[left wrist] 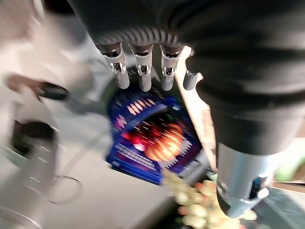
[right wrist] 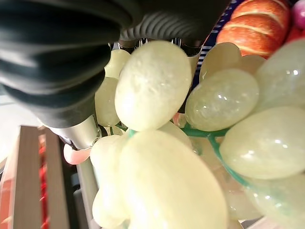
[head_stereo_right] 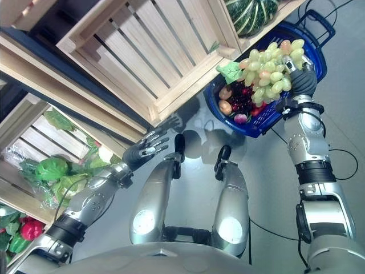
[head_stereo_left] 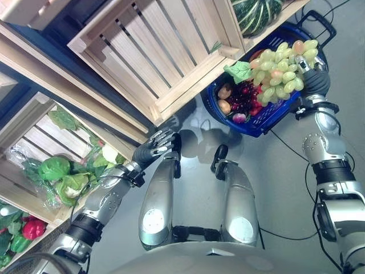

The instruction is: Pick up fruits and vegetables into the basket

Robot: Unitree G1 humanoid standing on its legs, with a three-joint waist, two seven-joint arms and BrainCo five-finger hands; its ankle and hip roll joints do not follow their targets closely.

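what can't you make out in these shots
- Right hand fingers: eye views, hidden behind the pale green grape bunch.
- Bottom of the blue plastic basket: covered by the grapes and other fruit.
- Striped green squash: cut off by the top edge.
- Basket contents in the left wrist view: blurred.

Looks like a shop's produce section, or a mock-up of one. Slatted wooden crates (head_stereo_left: 154,54) sit tilted on shelving w/ veg on display: bagged greens (head_stereo_left: 63,177), red & green peppers (head_stereo_left: 23,231), a striped squash (head_stereo_left: 256,12). A blue plastic shopping basket (head_stereo_left: 268,117) w/ black handle stands on the smooth grey floor (head_stereo_left: 279,188), already holding mixed fruit.
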